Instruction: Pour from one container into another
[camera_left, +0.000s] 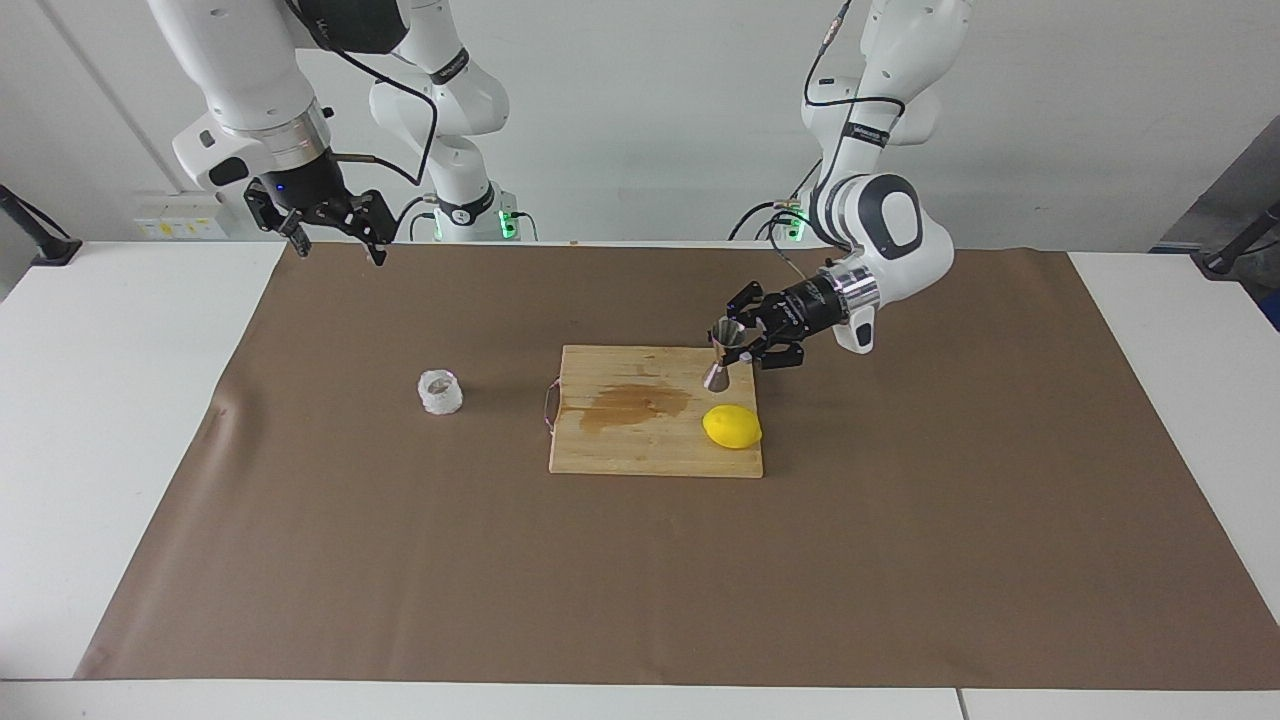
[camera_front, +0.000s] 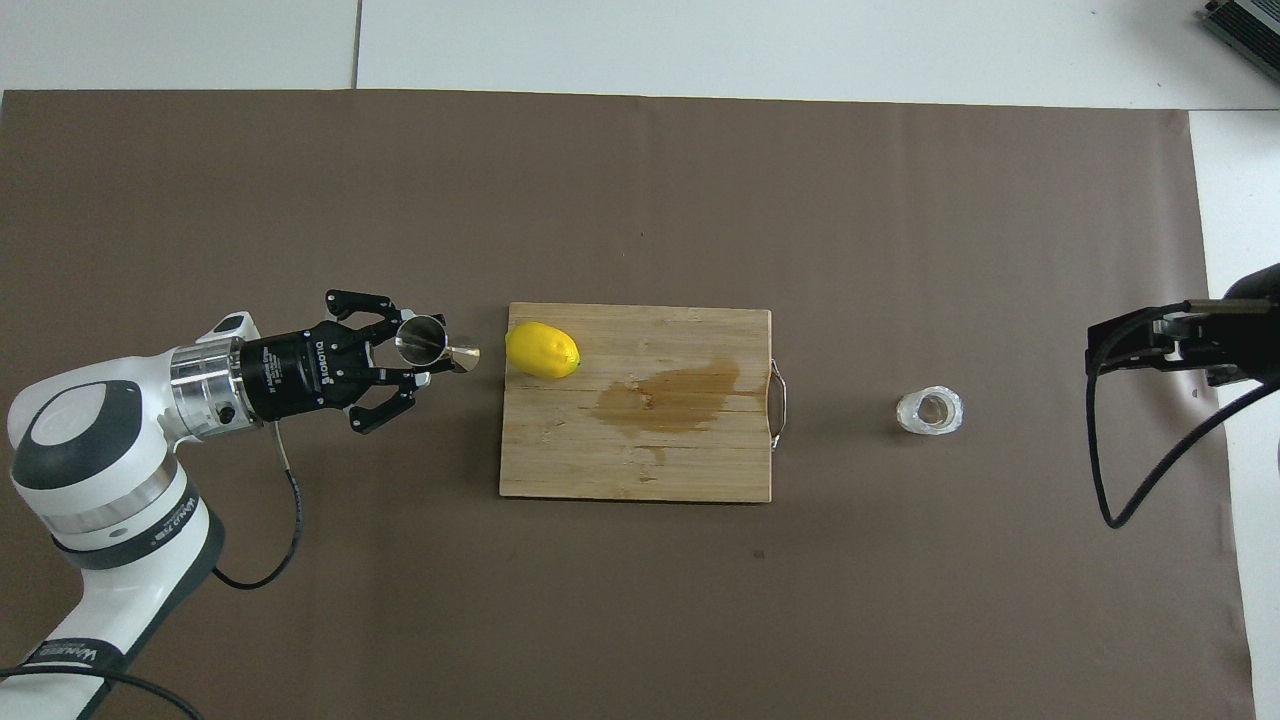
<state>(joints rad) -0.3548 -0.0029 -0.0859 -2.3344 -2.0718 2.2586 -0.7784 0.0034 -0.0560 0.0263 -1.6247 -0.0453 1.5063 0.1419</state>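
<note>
Left gripper (camera_left: 737, 347) clamped on jigger (camera_left: 722, 355), apparently airborne at cutting board (camera_left: 620, 440) corner. Right gripper (camera_left: 333, 237) spread, waiting; cup (camera_left: 440, 392) stands unobstructed.
</note>
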